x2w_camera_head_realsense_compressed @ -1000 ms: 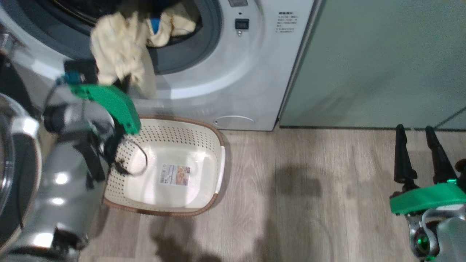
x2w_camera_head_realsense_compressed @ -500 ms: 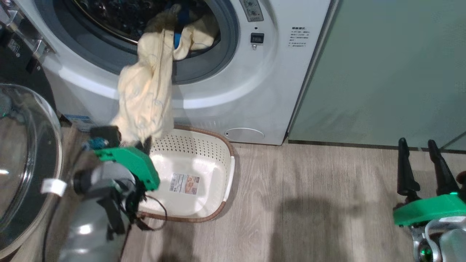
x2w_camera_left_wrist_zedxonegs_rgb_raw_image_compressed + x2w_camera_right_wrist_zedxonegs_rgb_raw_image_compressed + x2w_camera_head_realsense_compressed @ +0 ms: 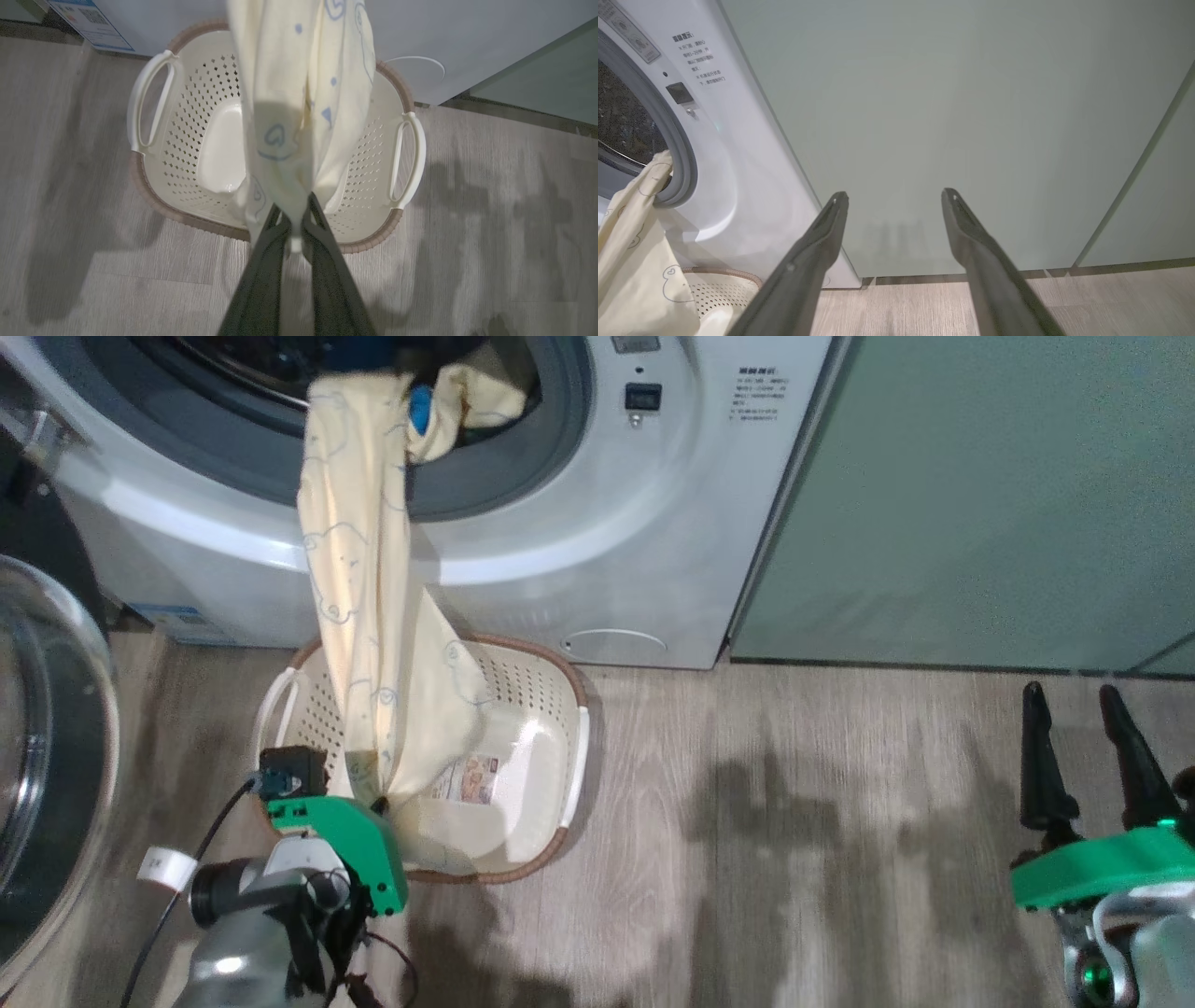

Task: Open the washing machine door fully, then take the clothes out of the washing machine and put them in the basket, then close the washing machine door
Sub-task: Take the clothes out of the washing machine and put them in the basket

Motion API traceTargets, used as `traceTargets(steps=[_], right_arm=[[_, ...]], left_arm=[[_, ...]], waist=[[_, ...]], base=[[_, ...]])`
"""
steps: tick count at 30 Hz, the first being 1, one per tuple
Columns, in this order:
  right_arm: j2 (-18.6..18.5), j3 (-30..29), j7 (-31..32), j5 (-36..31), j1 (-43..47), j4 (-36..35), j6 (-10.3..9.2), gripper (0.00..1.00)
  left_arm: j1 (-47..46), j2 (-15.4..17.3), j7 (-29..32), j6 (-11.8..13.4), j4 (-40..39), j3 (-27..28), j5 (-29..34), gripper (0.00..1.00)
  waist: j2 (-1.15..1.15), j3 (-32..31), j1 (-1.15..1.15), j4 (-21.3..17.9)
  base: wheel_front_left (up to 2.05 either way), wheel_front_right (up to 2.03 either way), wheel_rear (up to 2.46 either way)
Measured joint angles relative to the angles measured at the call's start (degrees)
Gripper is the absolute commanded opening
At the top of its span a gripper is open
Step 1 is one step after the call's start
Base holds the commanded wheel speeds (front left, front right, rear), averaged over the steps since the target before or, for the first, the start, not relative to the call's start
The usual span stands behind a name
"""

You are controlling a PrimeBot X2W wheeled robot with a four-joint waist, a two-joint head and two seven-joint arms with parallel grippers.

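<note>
A long pale-yellow garment of the clothes (image 3: pixel 359 588) with blue bear outlines stretches from the washing machine (image 3: pixel 579 523) drum down into the cream basket (image 3: pixel 581 719). A bit of blue fabric shows at the drum's edge. My left gripper (image 3: pixel 372 795) is shut on the garment's lower end, just above the basket's near rim. In the left wrist view the left gripper (image 3: pixel 294 207) pinches the clothes (image 3: pixel 299 93) over the basket (image 3: pixel 140 177). The washing machine door (image 3: pixel 42 756) stands open at the left. My right gripper (image 3: pixel 1074 700) is open at the lower right, far from the machine.
Sage-green cabinets (image 3: pixel 980 495) stand right of the machine. In the right wrist view the right gripper (image 3: pixel 894 198) faces a cabinet door (image 3: pixel 971 116), with the machine (image 3: pixel 738 140), the hanging clothes (image 3: pixel 630 242) and the basket rim (image 3: pixel 733 272) at the left. The floor is wood.
My left gripper has drawn back and down from the drum to the basket's near rim, pulling the garment out long. The head camera has shifted. The right gripper stays put.
</note>
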Motion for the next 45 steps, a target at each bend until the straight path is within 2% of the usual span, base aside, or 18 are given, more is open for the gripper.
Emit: traceTargets(steps=[8,13,19,27,37,38,40,41,45], right_arm=[[-0.4,0.2,0.0,0.0,-3.0,-0.9,0.00,1.00],[-0.7,0.3,0.0,0.0,-4.1,-1.0,0.00,1.00],[-1.0,0.4,0.0,0.0,-6.4,-1.7,0.00,1.00],[-1.0,0.4,0.0,0.0,-9.5,-2.4,0.00,1.00],[-1.0,0.1,0.0,-0.5,-10.4,-2.2,0.00,1.00],[-0.9,0.1,0.0,-0.5,-10.4,-2.2,0.00,1.00],[-0.9,0.1,0.0,-0.5,-10.4,-2.0,0.00,1.00],[-0.9,0.1,0.0,-0.5,-10.4,-2.0,0.00,1.00],[-0.6,-0.1,0.0,-0.5,-10.3,-1.5,0.00,1.00]], left_arm=[[-5.6,-1.0,-1.9,-0.5,8.9,-0.7,0.2,0.00],[-8.1,-0.8,-0.5,-0.6,11.8,-1.6,0.2,0.00],[-10.3,-0.1,0.6,-0.9,12.9,-2.4,0.6,0.00],[-13.8,1.9,-2.5,1.5,13.4,-2.1,0.4,0.00],[-14.5,2.2,-4.3,1.0,13.8,-2.1,-0.3,0.00],[-14.4,2.1,-4.6,1.0,13.8,-2.0,-0.7,0.22],[-14.3,2.1,-5.5,0.9,13.9,-2.0,-1.0,0.83],[-14.3,2.1,-5.5,0.9,13.9,-2.0,-1.0,1.00],[-13.7,2.1,-7.8,0.5,13.9,-1.8,-1.6,1.00]], waist=[[0.00,3.8,0.01,-1.7],[0.00,6.5,0.01,-3.1],[0.00,10.3,0.01,-4.7],[0.00,16.1,0.02,-6.8],[0.00,17.3,0.01,-7.5],[0.00,17.1,0.01,-7.4],[0.00,16.5,0.00,-7.2],[0.00,16.5,0.00,-7.2],[0.00,14.6,0.00,-6.8]], base=[[0.00,0.00,0.00],[0.00,0.00,0.00],[0.00,0.00,0.00],[0.00,0.00,0.00],[0.00,0.00,0.00],[0.00,0.00,0.00],[0.00,0.00,0.00],[0.00,0.00,0.00],[0.00,0.00,0.00]])
